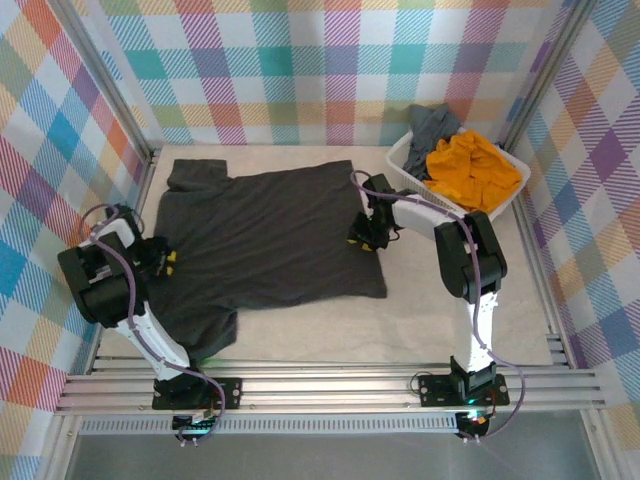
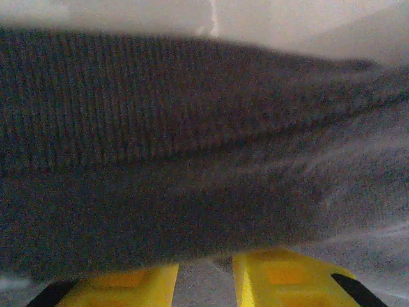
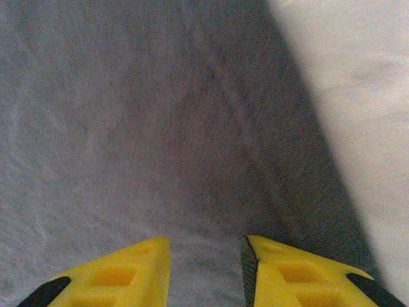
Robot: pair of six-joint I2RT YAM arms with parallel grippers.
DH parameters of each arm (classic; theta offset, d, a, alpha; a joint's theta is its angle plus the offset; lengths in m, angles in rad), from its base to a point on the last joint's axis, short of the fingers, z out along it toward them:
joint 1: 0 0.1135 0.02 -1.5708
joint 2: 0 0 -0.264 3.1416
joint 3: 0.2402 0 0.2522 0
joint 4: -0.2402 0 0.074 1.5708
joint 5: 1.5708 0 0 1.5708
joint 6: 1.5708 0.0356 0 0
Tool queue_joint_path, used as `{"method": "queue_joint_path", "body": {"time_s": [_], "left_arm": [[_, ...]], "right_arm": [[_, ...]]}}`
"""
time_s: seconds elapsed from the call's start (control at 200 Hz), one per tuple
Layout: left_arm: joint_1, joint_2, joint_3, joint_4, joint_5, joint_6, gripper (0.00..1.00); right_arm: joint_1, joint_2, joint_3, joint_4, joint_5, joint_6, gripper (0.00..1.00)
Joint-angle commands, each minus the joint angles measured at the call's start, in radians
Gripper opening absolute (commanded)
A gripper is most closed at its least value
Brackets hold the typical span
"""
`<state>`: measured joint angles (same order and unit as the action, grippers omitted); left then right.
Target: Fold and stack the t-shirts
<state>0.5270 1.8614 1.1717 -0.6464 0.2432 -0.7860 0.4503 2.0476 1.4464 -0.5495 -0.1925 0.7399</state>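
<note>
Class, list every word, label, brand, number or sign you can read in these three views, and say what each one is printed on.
None: no readable text anywhere. The charcoal t-shirt, the mustard-orange t-shirt, the slate grey t-shirt, the white basket and the checked walls are all plain of lettering.

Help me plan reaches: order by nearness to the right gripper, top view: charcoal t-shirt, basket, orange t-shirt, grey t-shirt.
1. charcoal t-shirt, directly under the right gripper.
2. white basket, farther back, to the right.
3. orange t-shirt and slate-grey t-shirt, inside it: too close to call.
</note>
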Motion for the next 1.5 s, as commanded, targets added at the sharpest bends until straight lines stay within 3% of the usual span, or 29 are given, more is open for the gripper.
{"method": "queue_joint_path", "body": {"time_s": [0.0,0.115,0.515,0.845,1.12,1.304,1.494], "left_arm": [[0.020,0.014,-0.024,-0.004,-0.053,0.055,0.31],[-0.037,0.011,0.015,0.001,-0.005,0.049,0.32],[-0.182,-0.217,0.085,-0.031,-0.125,-0.044,0.38],[-0.232,0.070,0.198,-0.009,-0.059,-0.005,0.36],[-0.358,0.225,0.280,0.033,-0.038,0.017,0.35],[-0.448,0.347,0.439,0.000,-0.048,0.000,0.35],[-0.467,0.424,0.617,-0.073,-0.083,-0.020,0.36]], "right_arm": [[0.032,0.006,0.066,-0.040,-0.008,-0.010,0.37],[0.036,0.047,0.145,-0.052,-0.005,0.008,0.37],[0.029,0.332,0.509,-0.053,-0.015,0.043,0.37],[-0.042,0.480,0.698,-0.262,-0.005,0.070,0.36],[-0.151,0.512,0.759,-0.385,0.040,0.017,0.35],[-0.231,0.507,0.785,-0.406,0.051,-0.002,0.35],[-0.239,0.525,0.852,-0.405,-0.016,-0.051,0.36]]}}
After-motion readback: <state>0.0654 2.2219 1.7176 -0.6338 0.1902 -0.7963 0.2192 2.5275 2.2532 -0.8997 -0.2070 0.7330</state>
